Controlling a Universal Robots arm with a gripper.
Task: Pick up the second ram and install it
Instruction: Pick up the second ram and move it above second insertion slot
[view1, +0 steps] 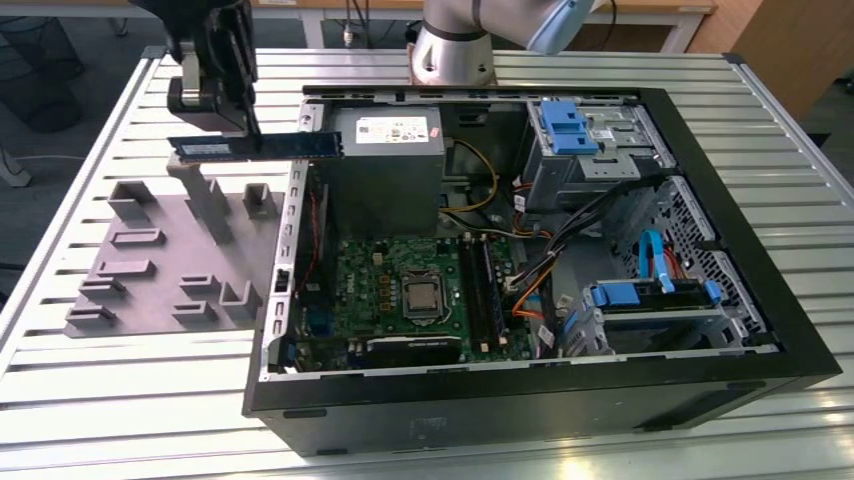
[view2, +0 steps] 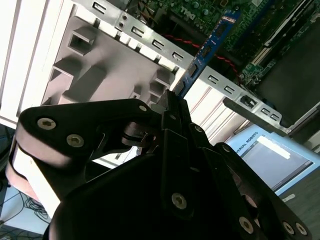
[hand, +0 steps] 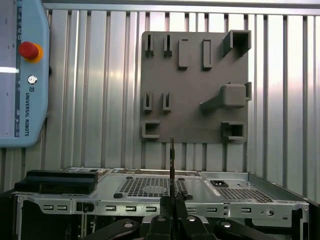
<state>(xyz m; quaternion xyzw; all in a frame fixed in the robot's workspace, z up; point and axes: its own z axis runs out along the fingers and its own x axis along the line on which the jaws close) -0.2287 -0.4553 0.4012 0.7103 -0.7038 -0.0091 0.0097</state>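
Slatted metal table (view1: 134, 400) runs from the front of the exterior view to the back. Nearest me, an open black PC case (view1: 534, 400) lies on its side across the middle and the exterior view's right. Inside it, at lower centre, I see the green motherboard (view1: 387, 290). Beyond the board, at upper centre, sits the grey power supply (view1: 387, 150). At the exterior view's left, just beside the case, a grey tray (view1: 147, 260) with upright blocks lies flat on the table.

In the upper left of that frame, above the tray's far edge, the black gripper (view1: 250, 132) hangs with its fingers clamped on the ram (view1: 300, 146). The ram is a dark-blue stick, held level and clear of the tray. One end is over the tray, and the other reaches the case wall beside the power supply. Farther back, at top centre, the arm's base (view1: 454, 50) stands on the table.

In the second wrist view, the ram (view2: 210, 42) juts out past the gripper (view2: 172, 100) toward the case wall and the motherboard, with the tray (view2: 107, 55) alongside.

In the first wrist view, the ram (hand: 172, 165) shows edge-on as a thin dark line rising from the gripper (hand: 172, 207). Past it come the case's metal wall (hand: 240, 192), then the tray (hand: 195, 80). A pendant (hand: 22, 100) with a red button (hand: 28, 50) rests on the slats.
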